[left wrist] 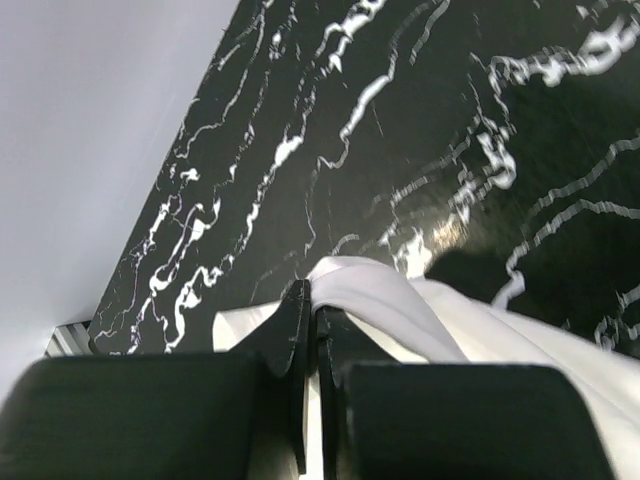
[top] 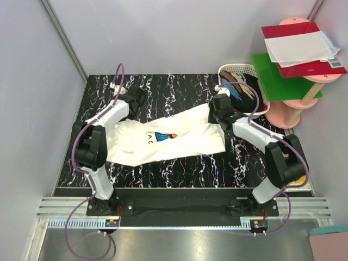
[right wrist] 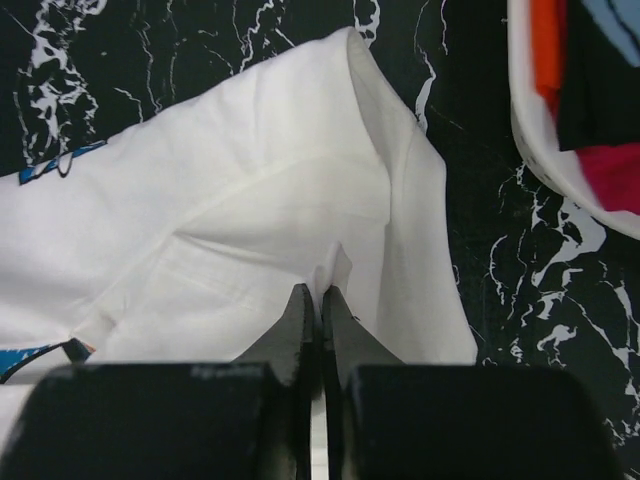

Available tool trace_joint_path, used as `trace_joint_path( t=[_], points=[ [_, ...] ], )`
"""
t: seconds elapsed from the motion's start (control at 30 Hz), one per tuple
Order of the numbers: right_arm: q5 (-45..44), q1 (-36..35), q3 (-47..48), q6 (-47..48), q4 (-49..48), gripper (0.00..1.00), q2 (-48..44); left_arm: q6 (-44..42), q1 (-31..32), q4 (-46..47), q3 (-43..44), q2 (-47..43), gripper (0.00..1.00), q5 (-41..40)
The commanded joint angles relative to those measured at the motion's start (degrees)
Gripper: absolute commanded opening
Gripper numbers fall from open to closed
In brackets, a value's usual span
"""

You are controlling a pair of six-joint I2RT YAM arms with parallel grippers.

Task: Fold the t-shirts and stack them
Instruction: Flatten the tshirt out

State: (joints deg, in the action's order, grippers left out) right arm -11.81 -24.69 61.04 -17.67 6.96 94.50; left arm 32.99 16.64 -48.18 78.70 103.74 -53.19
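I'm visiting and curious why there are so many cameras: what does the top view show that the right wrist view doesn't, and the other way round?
Only the top view: the left arm and right arm, the whole length of the white t-shirt, and the red folder off to the side. Only the right wrist view: its jaws close up, shut on a small pinch of white cloth. Both: that t-shirt's blue print, the black marbled table and the white basket of clothes.
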Motion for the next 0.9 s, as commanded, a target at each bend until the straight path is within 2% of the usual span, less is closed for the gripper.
trace_joint_path(
  t=[0.0, 0.13, 0.33, 0.47, 0.57, 0.63, 0.77, 0.8, 0.87],
  points=[
    [-0.5, -0.2, -1.6, 2.7, -0.3, 0.01, -8.2, -2.1, -3.2, 3.6, 3.8, 3.1, 0.01, 0.3],
    [7.7, -0.2, -4.1, 4.1, 0.9, 0.00, -14.7, -3.1, -5.9, 5.0, 7.3, 7.2, 0.01, 1.4],
    [20.2, -0.2, -6.7, 0.5, 9.1, 0.00, -25.2, -4.3, -9.2, 5.6, 13.8, 14.2, 0.02, 4.8],
    [32.0, -0.2, -12.1, -6.6, 13.2, 0.00, -32.9, -4.4, -10.5, 6.3, 14.8, 16.2, 0.03, 5.7],
    [36.8, -0.4, -18.7, -12.3, 14.7, 0.00, -38.9, -4.6, -11.5, 7.4, 14.5, 16.4, 0.04, 6.4],
    [38.1, -0.5, -23.1, -14.0, 16.5, 0.00, -41.7, -5.1, -12.1, 7.9, 14.5, 16.4, 0.06, 6.7],
    [35.2, -0.7, -27.6, -18.6, 27.5, 0.00, -46.6, -5.1, -12.3, 8.6, 14.1, 16.4, 0.07, 7.7],
    [34.7, -0.6, -28.8, -19.1, 29.1, 0.04, -46.7, -5.4, -12.3, 8.6, 13.9, 16.4, 0.08, 8.4],
    [34.4, -2.6, -28.2, -21.3, 29.9, 0.26, -46.0, -5.5, -12.3, 8.8, 13.7, 16.3, 0.08, 8.5]
  ],
)
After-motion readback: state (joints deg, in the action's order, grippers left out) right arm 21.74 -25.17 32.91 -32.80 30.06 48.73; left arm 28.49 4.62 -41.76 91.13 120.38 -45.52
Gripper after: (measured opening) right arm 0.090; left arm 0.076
